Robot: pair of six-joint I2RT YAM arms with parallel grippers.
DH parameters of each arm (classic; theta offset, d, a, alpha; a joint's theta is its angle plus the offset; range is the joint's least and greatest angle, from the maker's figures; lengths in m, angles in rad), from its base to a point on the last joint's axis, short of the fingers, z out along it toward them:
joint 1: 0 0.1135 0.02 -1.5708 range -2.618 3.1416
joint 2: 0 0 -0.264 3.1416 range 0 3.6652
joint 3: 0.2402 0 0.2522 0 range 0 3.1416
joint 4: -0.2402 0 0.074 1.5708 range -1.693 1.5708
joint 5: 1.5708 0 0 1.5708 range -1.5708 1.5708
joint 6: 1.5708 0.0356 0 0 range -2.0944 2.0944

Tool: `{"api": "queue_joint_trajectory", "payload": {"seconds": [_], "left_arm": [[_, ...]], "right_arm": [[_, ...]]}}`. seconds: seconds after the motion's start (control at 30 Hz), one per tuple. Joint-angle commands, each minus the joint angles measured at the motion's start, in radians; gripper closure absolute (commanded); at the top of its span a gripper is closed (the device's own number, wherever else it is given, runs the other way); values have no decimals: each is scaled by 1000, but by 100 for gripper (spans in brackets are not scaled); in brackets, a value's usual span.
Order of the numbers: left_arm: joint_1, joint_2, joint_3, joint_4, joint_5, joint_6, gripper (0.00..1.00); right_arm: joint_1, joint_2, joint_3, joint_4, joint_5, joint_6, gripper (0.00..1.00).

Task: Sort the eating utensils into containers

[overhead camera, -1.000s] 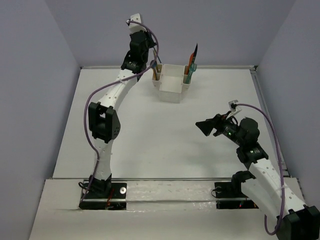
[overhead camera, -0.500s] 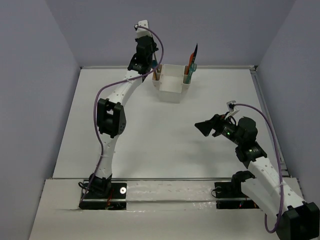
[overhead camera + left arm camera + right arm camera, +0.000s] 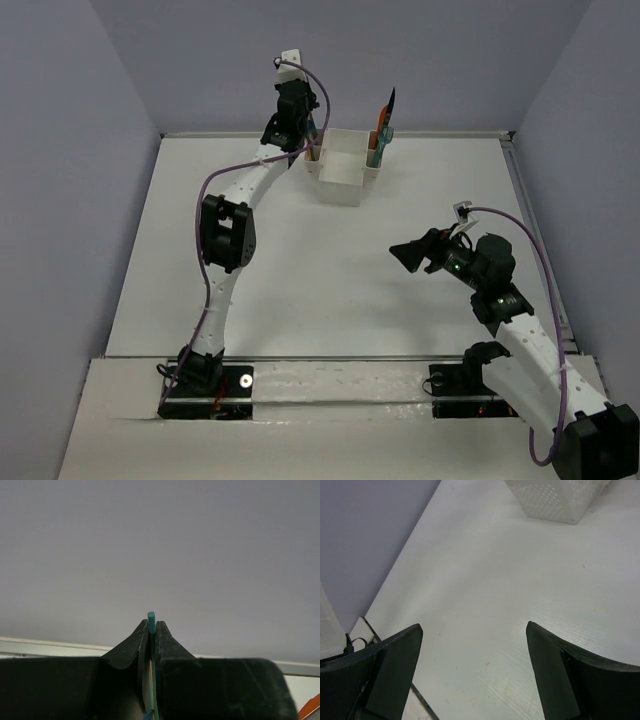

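The white caddy (image 3: 340,170) stands at the back of the table, and its perforated wall shows at the top of the right wrist view (image 3: 555,500). Orange, teal and dark grey utensils (image 3: 383,125) stand upright in its right compartment. My left gripper (image 3: 300,135) hangs over the caddy's left compartment, where orange pieces (image 3: 313,152) show. It is shut on a slim teal utensil (image 3: 151,622) whose blunt end sticks out past the fingertips. The rest of that utensil is hidden. My right gripper (image 3: 405,252) hovers open over the table at mid right, nothing between its fingers (image 3: 400,645).
A raised rim (image 3: 512,150) runs along the table's back and right edges. The purple walls close in on three sides. An orange tip (image 3: 312,707) peeks in at the lower right corner of the left wrist view.
My left arm has come down, bringing its gripper lower over the caddy's left compartment. The right arm has stayed in place.
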Motion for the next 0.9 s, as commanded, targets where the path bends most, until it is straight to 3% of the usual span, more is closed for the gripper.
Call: {"api": "queue_joint_trajectory", "payload": {"seconds": [0.0,0.1,0.2,0.3,0.43,0.6,0.7,0.73,0.87], "left_arm": [[1,-19,-4,74,1,10,100],[1,-22,-13,77,10,10,98],[1,-30,-22,81,28,12,79],[1,-40,-27,87,44,7,41],[1,-65,-10,77,53,3,15],[-20,-132,7,52,83,6,3],[-30,-223,4,43,111,-5,1],[-30,-249,4,38,117,-5,1],[-78,-425,-20,3,160,-31,1]], "right_arm": [[8,0,-2,62,1,-2,10],[8,-3,-2,62,1,-2,10],[8,-4,-2,59,3,-4,10],[8,-11,-2,56,3,-4,10],[8,-14,-4,53,3,-4,9],[8,-40,7,33,17,-4,9],[8,-60,25,12,46,5,7],[8,-64,33,3,58,11,0],[8,-92,97,-91,127,27,0]]}}
